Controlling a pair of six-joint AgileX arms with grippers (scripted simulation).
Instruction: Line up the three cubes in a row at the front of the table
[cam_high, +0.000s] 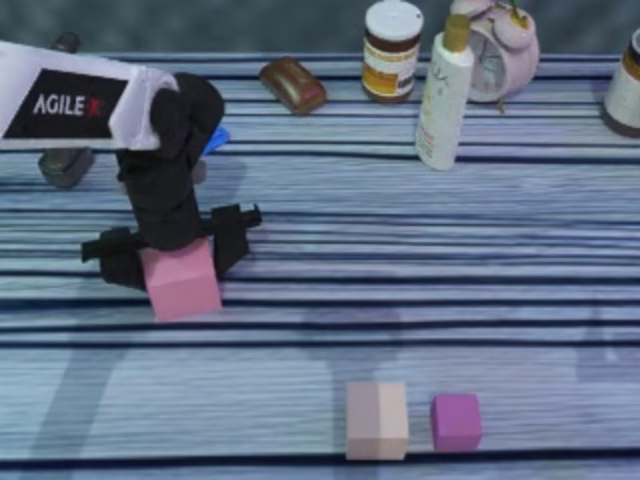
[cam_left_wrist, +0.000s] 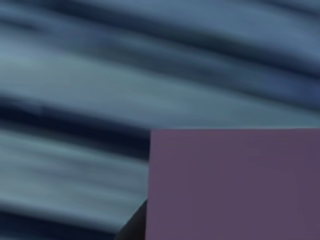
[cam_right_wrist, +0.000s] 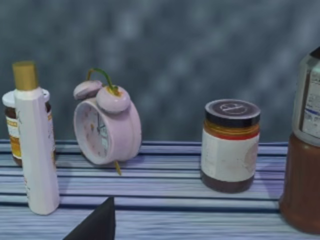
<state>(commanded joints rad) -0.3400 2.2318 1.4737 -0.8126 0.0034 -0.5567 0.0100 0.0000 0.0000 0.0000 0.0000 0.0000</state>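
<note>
The large pink cube (cam_high: 183, 283) sits left of the table's middle, and my left gripper (cam_high: 172, 250) reaches down over it, a finger on each side, shut on it. In the left wrist view the pink cube (cam_left_wrist: 235, 185) fills the lower part, with one dark finger (cam_left_wrist: 132, 227) against its edge. The peach-beige cube (cam_high: 377, 420) and the small magenta cube (cam_high: 456, 421) stand side by side near the front edge of the table (cam_high: 520, 300), right of centre. My right arm is out of the top view; only a dark tip of my right gripper (cam_right_wrist: 100, 225) shows in the right wrist view.
Along the back stand a brown rounded block (cam_high: 292, 84), a jar (cam_high: 392, 50), a white bottle (cam_high: 444, 95), a pink alarm clock (cam_high: 497, 45) and another jar (cam_high: 625, 90) at the right edge. The right wrist view faces these back-row items.
</note>
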